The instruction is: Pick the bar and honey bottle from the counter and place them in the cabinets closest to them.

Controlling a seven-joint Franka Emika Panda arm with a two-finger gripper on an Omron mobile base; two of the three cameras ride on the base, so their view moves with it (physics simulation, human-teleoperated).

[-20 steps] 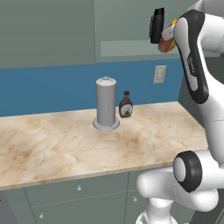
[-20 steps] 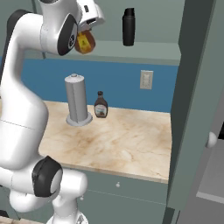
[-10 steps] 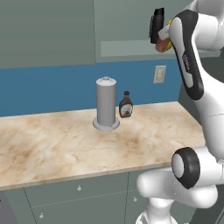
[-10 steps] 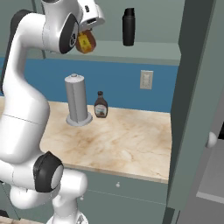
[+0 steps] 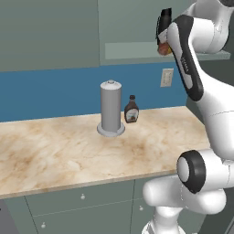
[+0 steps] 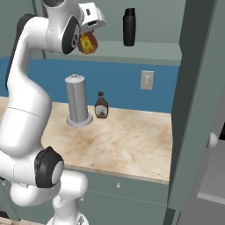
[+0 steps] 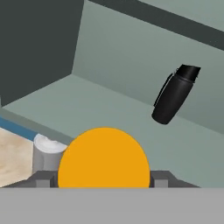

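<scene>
Honey bottle (image 6: pixel 88 43) sits clenched in the gripper (image 7: pixel 104 180), raised at the front of the cabinet shelf (image 6: pixel 149 52). Best to carry it well over the lip, clear of the black flask (image 6: pixel 128 27), and set it down upright before letting go.

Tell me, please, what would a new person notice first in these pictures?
First, the honey bottle, held high in the gripper at the front edge of the open cabinet shelf. Next, a black flask standing on that shelf, and down on the counter a grey canister beside a dark brown bottle.
</scene>
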